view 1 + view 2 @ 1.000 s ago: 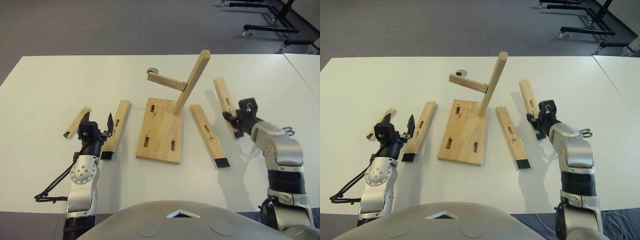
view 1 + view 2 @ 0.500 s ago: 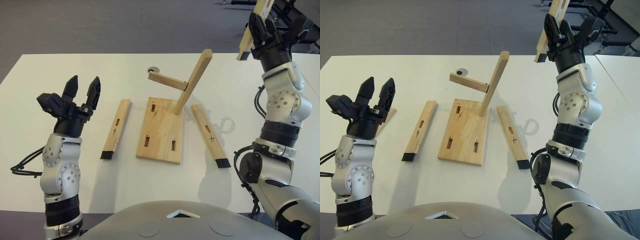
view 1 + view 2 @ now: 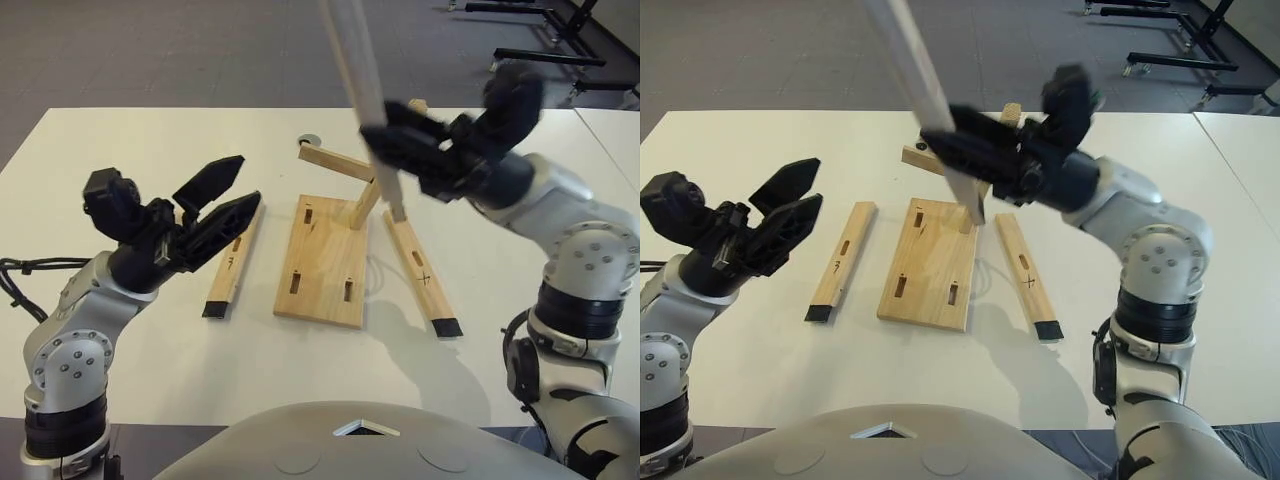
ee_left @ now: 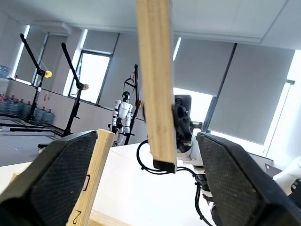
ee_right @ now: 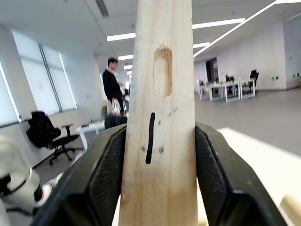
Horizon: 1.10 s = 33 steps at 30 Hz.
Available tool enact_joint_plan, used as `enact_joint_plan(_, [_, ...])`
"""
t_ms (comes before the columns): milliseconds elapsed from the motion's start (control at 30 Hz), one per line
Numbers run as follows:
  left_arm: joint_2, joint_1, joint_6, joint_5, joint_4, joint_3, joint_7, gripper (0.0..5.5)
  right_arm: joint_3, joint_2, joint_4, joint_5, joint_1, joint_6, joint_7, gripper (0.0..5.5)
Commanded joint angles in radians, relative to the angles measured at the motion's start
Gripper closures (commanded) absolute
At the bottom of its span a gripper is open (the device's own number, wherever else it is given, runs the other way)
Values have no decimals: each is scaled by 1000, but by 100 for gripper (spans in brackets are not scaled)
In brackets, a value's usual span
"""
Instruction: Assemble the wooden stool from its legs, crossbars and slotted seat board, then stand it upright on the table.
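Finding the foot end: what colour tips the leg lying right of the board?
Black tip, best in the left eye view.

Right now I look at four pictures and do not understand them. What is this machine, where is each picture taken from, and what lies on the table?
It is a humanoid robot; each arm ends in two black fingers. Two pictures look down from its head over the table; two come from wrist cameras. On the table lies a slotted board with a leaning leg stuck in it and a crossbar joined to that leg. A loose leg lies left of it, another right. The right fingers are shut on a fourth leg, in the air. The left fingers hang open and empty.
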Motion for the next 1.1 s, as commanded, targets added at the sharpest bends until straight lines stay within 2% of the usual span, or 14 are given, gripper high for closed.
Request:
enact_joint_plan(33, [45,-99,44,28,39,-36,-12,163,128,-11,-15,-151,50,-96,100,345])
enact_joint_plan(167, [43,-171,74,21,83,-55,-12,163,213,8,-16,-218,62,-144,159,345])
enact_joint_plan(367, [46,-150,119,4,53,-89,-58,163,226,65,-41,-155,62,-109,131,345])
enact_joint_plan(600, [-10,-154,101,-118,50,-38,-31,163,247,30,-42,-179,76,-107,158,345])
enact_joint_plan(800, [-18,-148,119,-145,49,-54,-23,163,251,26,-33,-199,65,-124,171,345])
enact_joint_plan(1100, [-26,-135,112,-118,62,-61,-19,306,244,32,-26,-211,52,-123,180,345])
